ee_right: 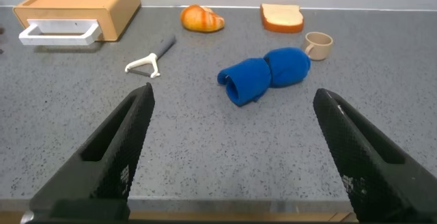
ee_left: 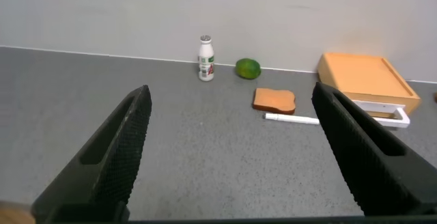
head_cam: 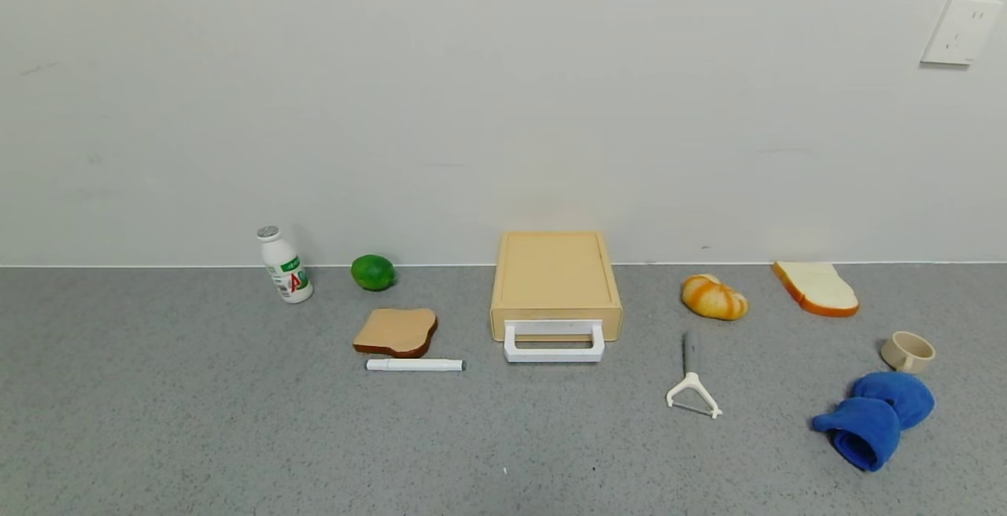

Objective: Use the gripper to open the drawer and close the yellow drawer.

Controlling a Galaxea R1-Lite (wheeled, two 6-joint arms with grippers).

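The pale yellow drawer box stands against the wall at the table's middle, its drawer pushed in, with a white loop handle on the front. It also shows in the left wrist view and the right wrist view. My left gripper is open and empty, high up near the table's front left, far from the box. My right gripper is open and empty near the table's front edge on the right. Neither gripper shows in the head view.
Left of the box: a white bottle, a lime, a toast slice, a white marker. Right of it: a peeler, a croissant, a bread slice, a cup, a blue cloth.
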